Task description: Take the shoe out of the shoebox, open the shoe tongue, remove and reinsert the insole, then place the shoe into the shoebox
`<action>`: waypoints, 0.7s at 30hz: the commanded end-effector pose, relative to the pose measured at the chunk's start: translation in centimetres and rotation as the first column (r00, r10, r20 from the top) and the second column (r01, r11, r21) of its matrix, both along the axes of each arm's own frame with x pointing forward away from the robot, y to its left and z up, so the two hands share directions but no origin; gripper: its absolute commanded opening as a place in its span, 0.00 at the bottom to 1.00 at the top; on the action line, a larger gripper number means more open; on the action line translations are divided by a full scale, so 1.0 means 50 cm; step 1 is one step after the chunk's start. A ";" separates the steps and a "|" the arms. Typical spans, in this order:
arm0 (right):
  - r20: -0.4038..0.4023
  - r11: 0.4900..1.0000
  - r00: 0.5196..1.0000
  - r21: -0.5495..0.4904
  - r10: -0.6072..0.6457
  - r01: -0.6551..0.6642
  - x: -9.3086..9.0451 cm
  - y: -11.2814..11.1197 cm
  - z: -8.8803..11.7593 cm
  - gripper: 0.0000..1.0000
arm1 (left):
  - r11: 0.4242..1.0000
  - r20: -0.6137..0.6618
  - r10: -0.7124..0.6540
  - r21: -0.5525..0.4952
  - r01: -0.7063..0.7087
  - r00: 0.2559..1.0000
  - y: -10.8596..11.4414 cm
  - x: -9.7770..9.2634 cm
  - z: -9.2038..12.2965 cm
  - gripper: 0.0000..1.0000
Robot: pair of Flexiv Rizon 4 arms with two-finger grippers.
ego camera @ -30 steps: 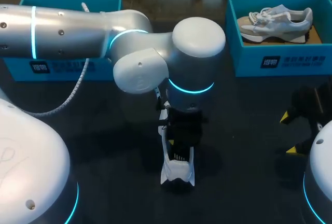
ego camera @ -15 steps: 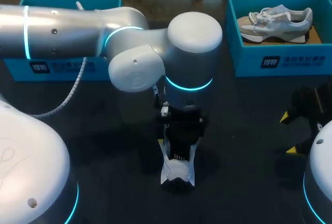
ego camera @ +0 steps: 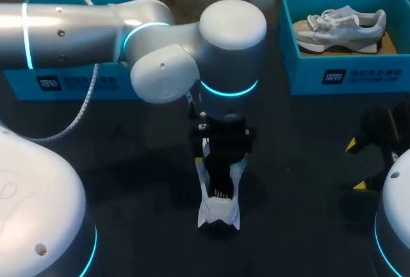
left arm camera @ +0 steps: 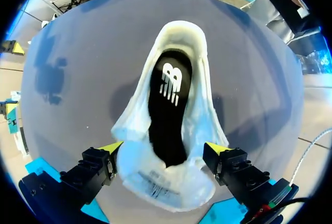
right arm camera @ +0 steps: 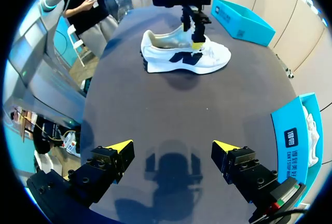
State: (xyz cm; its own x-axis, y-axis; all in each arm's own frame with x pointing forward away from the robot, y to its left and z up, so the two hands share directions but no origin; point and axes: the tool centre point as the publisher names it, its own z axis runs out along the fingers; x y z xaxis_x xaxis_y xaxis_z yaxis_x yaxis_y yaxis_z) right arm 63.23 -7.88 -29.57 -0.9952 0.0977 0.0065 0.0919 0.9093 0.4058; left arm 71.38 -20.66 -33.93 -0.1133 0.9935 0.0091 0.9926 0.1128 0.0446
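The left gripper (left arm camera: 163, 149) has slid up-frame along the shoe (ego camera: 218, 211) — spread wide, holding nothing. The tongue (left arm camera: 163, 190) looks open, black insole (left arm camera: 167, 110) bared — removal likely next.

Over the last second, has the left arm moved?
Yes. The left arm has shifted slightly up and along the shoe, still over its opening.

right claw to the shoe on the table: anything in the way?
Nothing visible lies on the table between the right claw and the shoe; that stretch is bare. The left claw hangs over the shoe's opening from above, so that spot is taken.
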 end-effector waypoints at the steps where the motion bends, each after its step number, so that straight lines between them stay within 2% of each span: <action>1: 0.001 1.000 1.000 -0.002 -0.001 0.001 -0.002 0.001 -0.001 1.00 | 1.000 0.002 -0.002 -0.013 0.002 1.000 0.004 0.006 0.020 1.00; 11: 0.001 1.000 1.000 -0.002 -0.001 0.001 -0.002 0.001 -0.001 1.00 | 1.000 0.061 0.003 -0.023 -0.002 0.998 0.011 0.047 0.082 1.00; 21: 0.001 1.000 1.000 -0.002 -0.001 0.001 -0.002 0.001 -0.001 1.00 | 0.999 0.043 -0.012 -0.032 0.013 0.999 0.019 0.129 0.130 1.00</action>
